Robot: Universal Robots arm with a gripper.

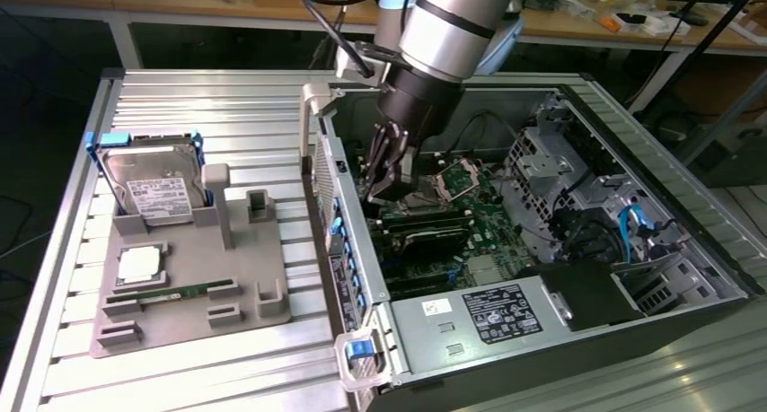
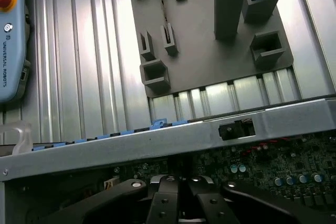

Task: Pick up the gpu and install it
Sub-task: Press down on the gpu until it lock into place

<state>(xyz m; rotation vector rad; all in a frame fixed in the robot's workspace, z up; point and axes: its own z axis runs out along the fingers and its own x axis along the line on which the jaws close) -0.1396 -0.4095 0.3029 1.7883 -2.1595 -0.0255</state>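
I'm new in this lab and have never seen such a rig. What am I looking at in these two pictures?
The machine is a robot arm with a gripper at its tip. One picture comes from a camera standing off the arm, the other from a camera on its wrist. An open computer case and a grey tray lie on a ribbed metal table. The tray holds a hard drive and a memory stick. The gripper is down inside the case, over the motherboard. A dark card sits just under it, probably the gpu. The gripper is not holding it.
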